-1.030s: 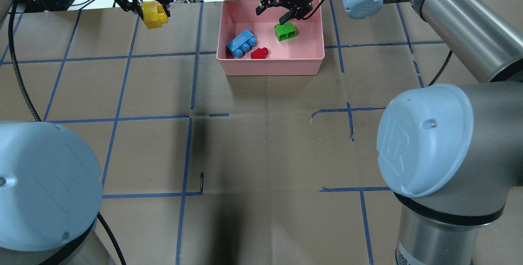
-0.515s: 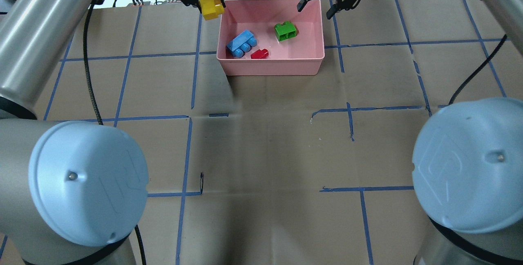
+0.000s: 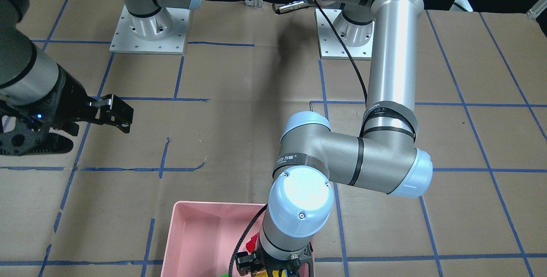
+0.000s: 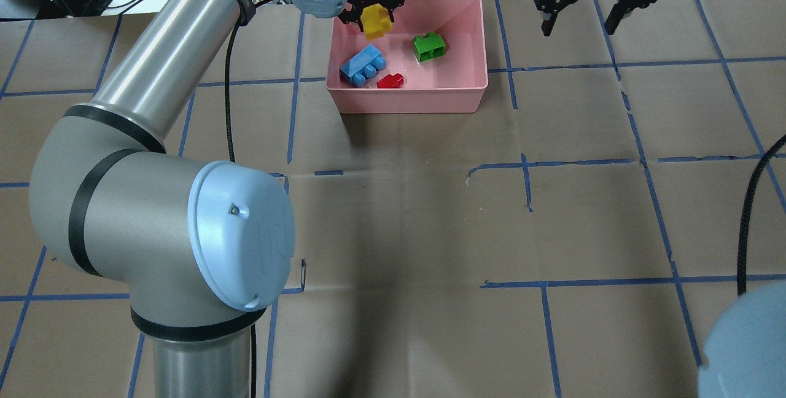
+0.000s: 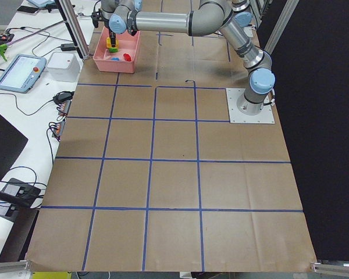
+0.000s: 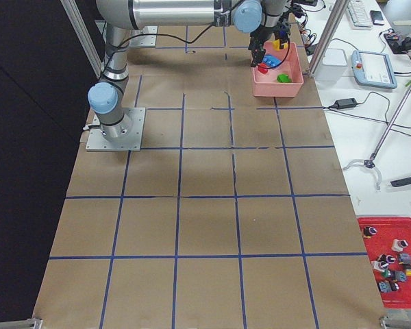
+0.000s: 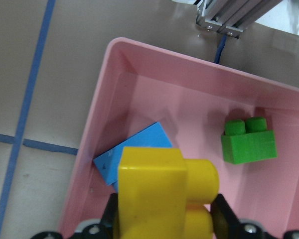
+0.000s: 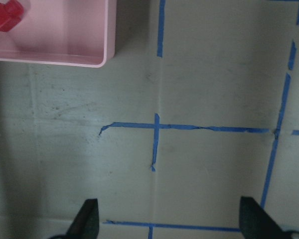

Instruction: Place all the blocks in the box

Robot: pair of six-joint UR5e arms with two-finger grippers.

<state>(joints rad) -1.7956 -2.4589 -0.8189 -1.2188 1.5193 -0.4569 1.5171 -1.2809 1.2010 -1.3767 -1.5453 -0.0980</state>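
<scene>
Nearly done: green plastic brick [image 4: 429,46], light-blue three-stud brick [image 4: 362,66] and tiny red brick [image 4: 390,80] lie in the shallow pink tray [image 4: 408,105]; left tool [image 4: 374,16] clamps the yellow brick [image 4: 376,21] above it; right tool [image 4: 577,29] spread, empty.

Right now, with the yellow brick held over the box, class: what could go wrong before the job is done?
1. The yellow brick, gripped in the left tool, hangs partly above the blue brick. If released here, it may land on that brick and bounce or tip out.
2. It hangs close to the left wall of the box, so lowering could catch the tool on the rim and shift the box.
</scene>
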